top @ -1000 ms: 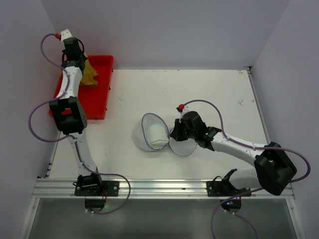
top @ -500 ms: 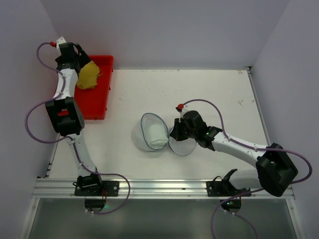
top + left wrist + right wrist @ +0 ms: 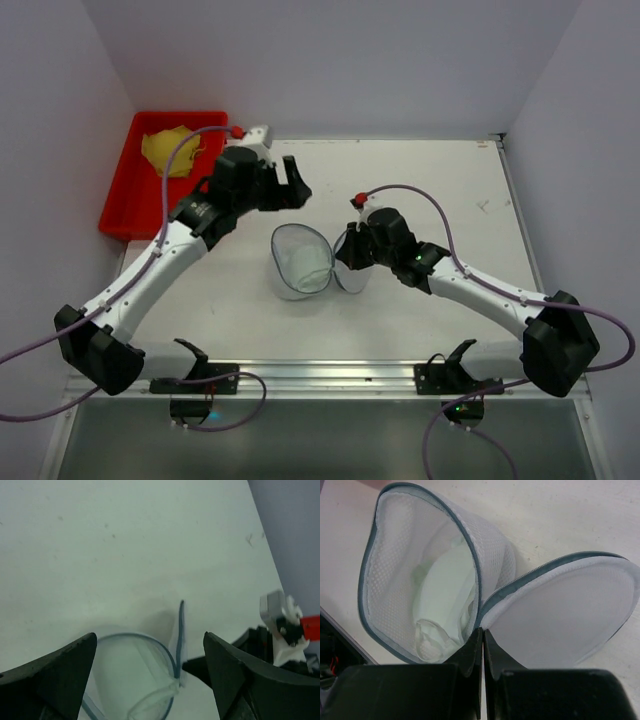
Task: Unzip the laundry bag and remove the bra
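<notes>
Laundry bag (image 3: 300,262) mid-table, unzipped, flap fallen right; my right gripper (image 3: 482,635) pinches its rim at the hinge, my left gripper (image 3: 150,635) spread wide just beyond: hold rim firm, dip left fingers into the mouth, close on the pale bra (image 3: 445,600) only, not mesh.

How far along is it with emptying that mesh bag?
Done: the laundry bag is unzipped, its lid hanging wide open, and a yellow garment lies in the red tray. In hand: the right claw pinches the bag's rim where lid meets body, while the left claw hovers open nearby. Left: a pale garment sits inside the bag.
</notes>
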### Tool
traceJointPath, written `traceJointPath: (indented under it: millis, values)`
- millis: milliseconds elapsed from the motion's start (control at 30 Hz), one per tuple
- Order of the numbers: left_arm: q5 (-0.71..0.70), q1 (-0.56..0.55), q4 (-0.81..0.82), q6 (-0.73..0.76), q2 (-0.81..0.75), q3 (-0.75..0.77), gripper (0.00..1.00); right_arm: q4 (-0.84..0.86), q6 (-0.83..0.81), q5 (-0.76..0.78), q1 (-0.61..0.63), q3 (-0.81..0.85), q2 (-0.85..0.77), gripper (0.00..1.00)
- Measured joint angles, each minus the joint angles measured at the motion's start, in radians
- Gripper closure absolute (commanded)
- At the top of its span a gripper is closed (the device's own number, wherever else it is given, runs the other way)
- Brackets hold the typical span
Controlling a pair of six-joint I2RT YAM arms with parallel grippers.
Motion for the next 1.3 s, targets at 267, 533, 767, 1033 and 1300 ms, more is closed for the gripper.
traceJointPath:
  millis: [267, 533, 767, 1033, 1300]
  values:
    - [-0.063, -0.313, -0.129, -0.049, -0.011, -0.145, 0.07, -0.007, 0.004, -0.006, 0.000, 0.046, 0.005, 1.00]
    - [-0.129, -0.359, -0.150, -0.076, 0.084, -0.207, 0.08, -0.014, 0.013, -0.006, 0.000, 0.058, 0.009, 1.00]
    - [-0.136, -0.360, -0.150, -0.086, 0.114, -0.234, 0.11, -0.025, 0.020, -0.007, 0.000, 0.058, 0.009, 1.00]
    - [-0.147, -0.360, -0.127, -0.105, 0.172, -0.234, 0.21, -0.025, 0.029, -0.011, 0.000, 0.058, 0.009, 1.00]
    - [-0.178, -0.360, -0.117, -0.121, 0.200, -0.237, 0.68, -0.024, 0.032, -0.014, 0.000, 0.057, 0.002, 1.00]
